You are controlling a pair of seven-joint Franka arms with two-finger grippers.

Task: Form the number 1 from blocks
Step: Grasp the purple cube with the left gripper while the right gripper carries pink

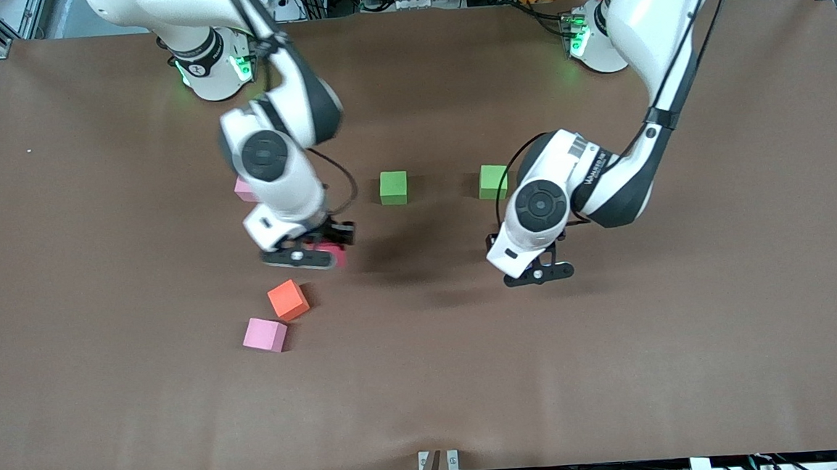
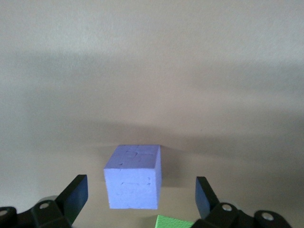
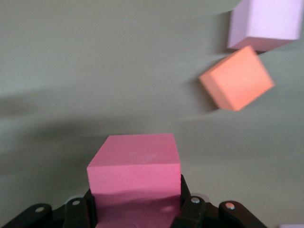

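My right gripper (image 1: 311, 255) (image 3: 135, 209) is shut on the bright pink block (image 1: 334, 255) (image 3: 134, 164), over the table's middle. The orange block (image 1: 289, 299) (image 3: 236, 78) lies on the table close by, nearer the front camera. My left gripper (image 1: 539, 275) (image 2: 140, 197) is open, over the table, its fingers above a bluish purple block (image 2: 134, 175) without touching it. That block is hidden under the left hand in the front view. Two green blocks (image 1: 393, 188) (image 1: 492, 182) sit farther back, the second partly covered by the left arm. A green corner (image 2: 173, 222) shows in the left wrist view.
A pink cube (image 1: 265, 334) (image 3: 266, 23) lies next to the orange block, nearer the front camera. Another pink cube (image 1: 244, 190) peeks out from under the right arm. The brown table (image 1: 686, 335) stretches wide toward the front edge and both ends.
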